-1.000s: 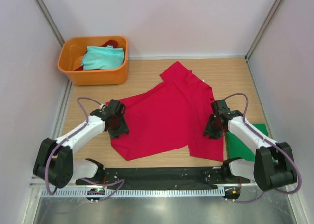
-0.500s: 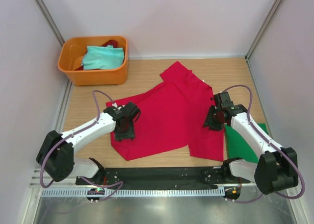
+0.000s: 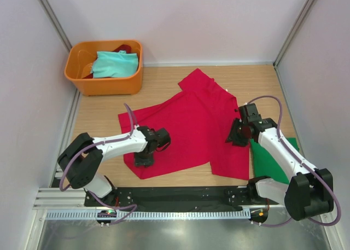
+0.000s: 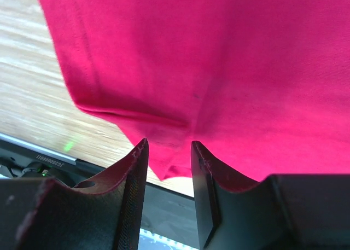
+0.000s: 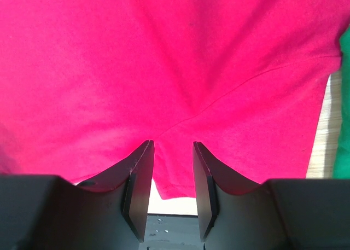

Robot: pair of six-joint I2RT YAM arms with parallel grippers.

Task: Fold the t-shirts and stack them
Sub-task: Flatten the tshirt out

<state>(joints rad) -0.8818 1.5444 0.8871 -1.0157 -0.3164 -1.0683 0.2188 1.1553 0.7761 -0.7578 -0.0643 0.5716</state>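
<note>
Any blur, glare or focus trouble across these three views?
Top external: sharp and evenly lit, with only soft shadows. Left wrist: the red t-shirt is slightly soft, and the pincer fingers are dark and underexposed. Right wrist: the shirt's red is oversaturated and its seams are faint; no glare.

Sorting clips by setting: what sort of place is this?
Probably a robot lab test cell, not a home: a wooden table boxed in by plain white walls, with an orange bin holding a teal t-shirt at the back left.
</note>
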